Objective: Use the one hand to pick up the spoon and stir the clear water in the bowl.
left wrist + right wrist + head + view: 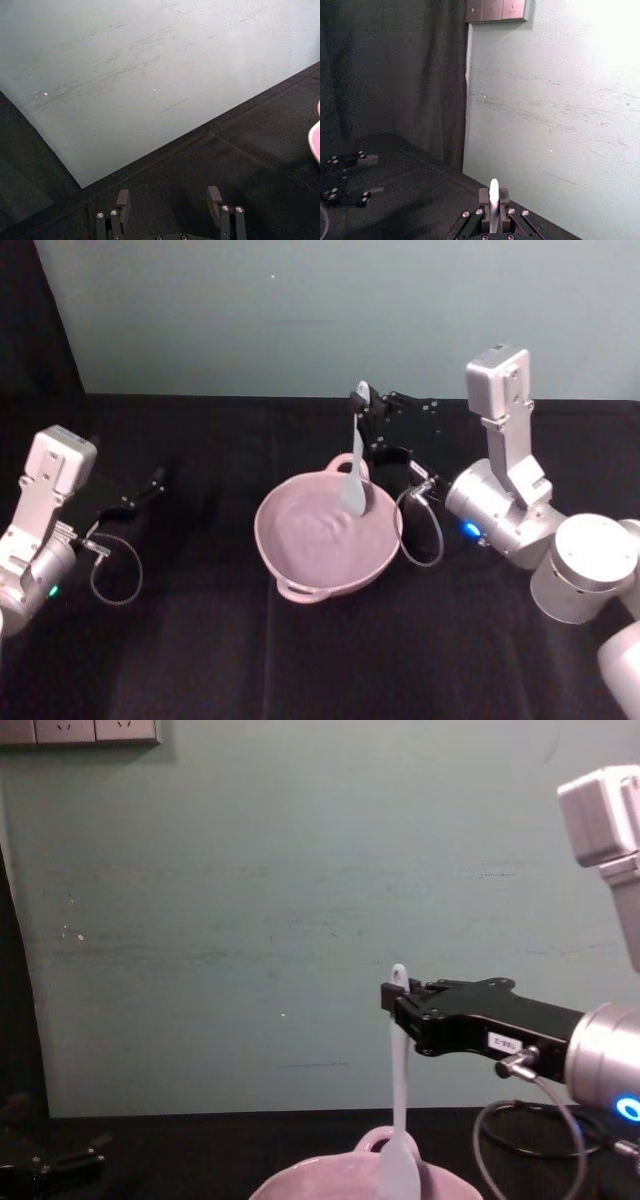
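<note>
Bowl (pixel 330 578) mid-table, spoon (pixel 354 482) upright at its far rim; bare black cloth (pixel 200 650) front, left; wall (pixel 300 310) behind.

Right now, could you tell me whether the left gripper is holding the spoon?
No, the right gripper holds the spoon by its handle, blade in the bowl; the left gripper sits open and empty.

Mid table (pixel 200 660): bowl (pixel 262 540). In it the spoon (pixel 354 480) stands upright, blade down, handle top pinched by right gripper (pixel 362 400) above the far rim. Well apart on the left: left gripper (pixel 155 480).
</note>
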Available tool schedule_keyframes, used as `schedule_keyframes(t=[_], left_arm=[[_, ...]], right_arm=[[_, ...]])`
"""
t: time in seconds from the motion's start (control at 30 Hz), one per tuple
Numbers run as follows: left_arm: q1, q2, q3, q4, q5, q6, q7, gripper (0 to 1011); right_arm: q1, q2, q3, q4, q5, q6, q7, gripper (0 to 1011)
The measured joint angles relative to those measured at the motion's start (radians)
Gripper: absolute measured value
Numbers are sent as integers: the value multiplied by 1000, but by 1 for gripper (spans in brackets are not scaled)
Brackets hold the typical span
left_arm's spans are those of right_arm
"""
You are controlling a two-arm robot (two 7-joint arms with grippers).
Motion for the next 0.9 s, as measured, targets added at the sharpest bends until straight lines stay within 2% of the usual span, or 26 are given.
schedule_keyframes(t=[0.1, 0.3, 0.47, 0.73, 0.9], left_arm=[[0, 0, 0, 0, 0, 0, 0, 1011], [0, 0, 0, 0, 0, 0, 0, 1011], [0, 0, 0, 0, 0, 0, 0, 1011], [0, 0, 0, 0, 0, 0, 0, 1011], [0, 0, 0, 0, 0, 0, 0, 1011]], right_arm=[[-16, 18, 9, -33, 5, 16, 28, 116], [-55, 50, 22, -107, 68, 68, 97, 116], [-73, 60, 11, -141, 117, 96, 131, 116], [-55, 42, -31, -127, 144, 127, 129, 116], [-32, 15, -44, -82, 133, 88, 103, 116]])
